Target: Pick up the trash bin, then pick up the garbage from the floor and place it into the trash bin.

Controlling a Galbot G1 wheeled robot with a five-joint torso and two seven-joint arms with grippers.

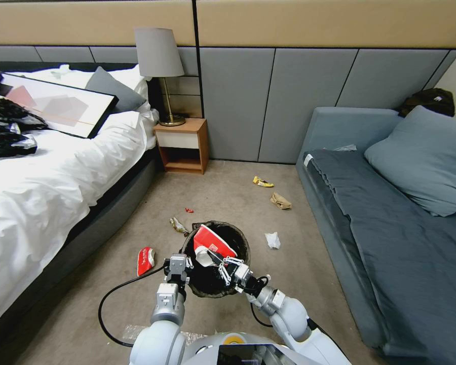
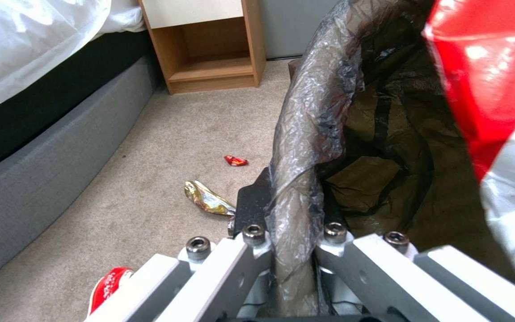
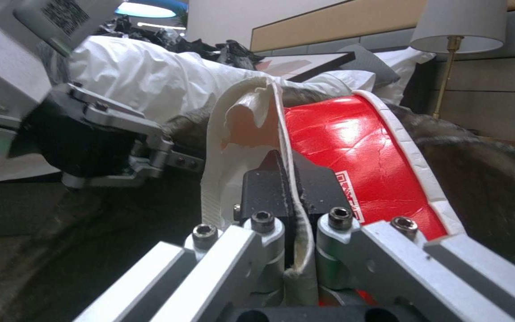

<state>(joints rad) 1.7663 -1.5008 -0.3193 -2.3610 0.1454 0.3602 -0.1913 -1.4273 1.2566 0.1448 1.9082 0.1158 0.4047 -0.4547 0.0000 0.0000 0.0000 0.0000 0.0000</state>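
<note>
The trash bin point(image 1: 227, 238), lined with a dark bag, hangs just above the carpet in front of me. My left gripper point(image 1: 179, 263) is shut on its near-left rim point(image 2: 296, 147), and the bag plastic is pinched between the jaws of this gripper point(image 2: 290, 210). My right gripper point(image 1: 227, 265) is shut on the white edge of a red-and-white wrapper point(image 1: 211, 241) that leans inside the bin's mouth; the pinch point(image 3: 287, 179) and the wrapper point(image 3: 353, 147) are seen close up. Garbage on the floor: another red-and-white wrapper point(image 1: 146, 260), a shiny packet point(image 1: 178, 225), a small red scrap point(image 1: 189, 210), a yellow wrapper point(image 1: 262, 181), brown paper point(image 1: 280, 201), a white tissue point(image 1: 272, 240).
A bed point(image 1: 45, 187) with white sheets runs along the left, and a grey sofa point(image 1: 390, 223) lines the right. A wooden nightstand point(image 1: 182, 147) with a lamp point(image 1: 159, 61) stands at the back wall. A black cable point(image 1: 106, 304) loops over the carpet by my left arm.
</note>
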